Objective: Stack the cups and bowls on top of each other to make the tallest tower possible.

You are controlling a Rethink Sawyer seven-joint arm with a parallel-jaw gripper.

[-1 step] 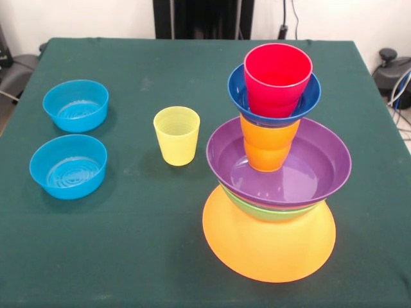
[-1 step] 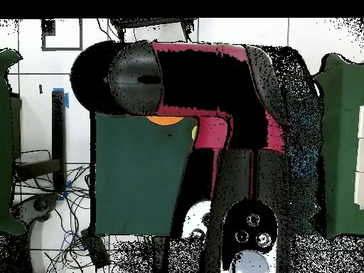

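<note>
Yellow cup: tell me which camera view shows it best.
The front view. There the yellow cup stands upright and unobstructed on the green table, between the two light blue bowls and the tower. In the overhead view the robot arm covers most of the table, and only an orange sliver and a yellow one, possibly the cup, show at its edge.

Tower (image 1: 273, 167): orange base, green, purple, orange, dark blue, red. Yellow ribbed cup (image 1: 176, 135). Two light blue bowls (image 1: 76, 105). Green tabletop (image 1: 128, 256).
</note>
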